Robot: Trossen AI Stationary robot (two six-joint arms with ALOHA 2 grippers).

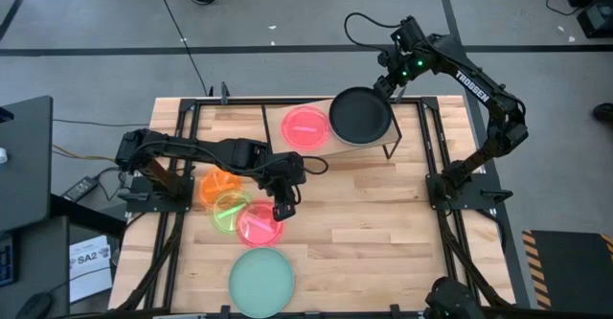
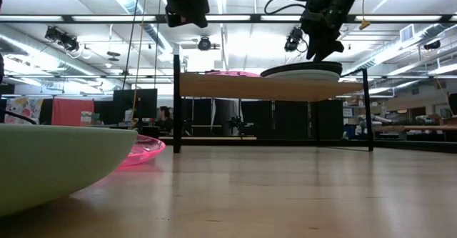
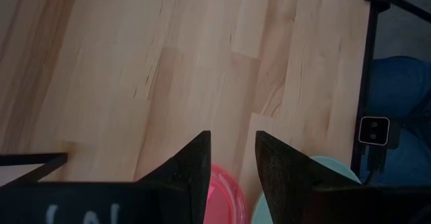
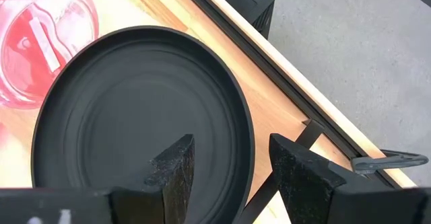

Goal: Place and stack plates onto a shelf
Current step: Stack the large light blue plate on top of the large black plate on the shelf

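The wooden shelf [image 1: 402, 137] stands at the table's far side. A red plate [image 1: 305, 125] and a black plate [image 1: 360, 116] lie on it side by side. The low view shows a paler layer under the black plate [image 2: 303, 71]. My right gripper [image 4: 232, 160] is open at the black plate's far right rim, one finger over the plate and one outside it. My left gripper [image 1: 284, 207] is open and empty above the pink plate [image 1: 259, 223]. Orange [image 1: 216, 182], neon-green [image 1: 230, 210] and mint-green [image 1: 261, 281] plates lie on the table. My right gripper's open fingers stand on either side of the black plate's rim [image 4: 248, 143], coming from above and the far side. I cannot tell whether either finger touches the plate. The plate lies flat on the shelf.
The shelf's thin black legs [image 2: 176, 102] stand on the slatted tabletop, and black frame rails [image 1: 436, 156] run along the table's sides. The orange, neon-green and pink plates overlap at centre left. Bare wood [image 1: 374, 233] lies at the table's right half.
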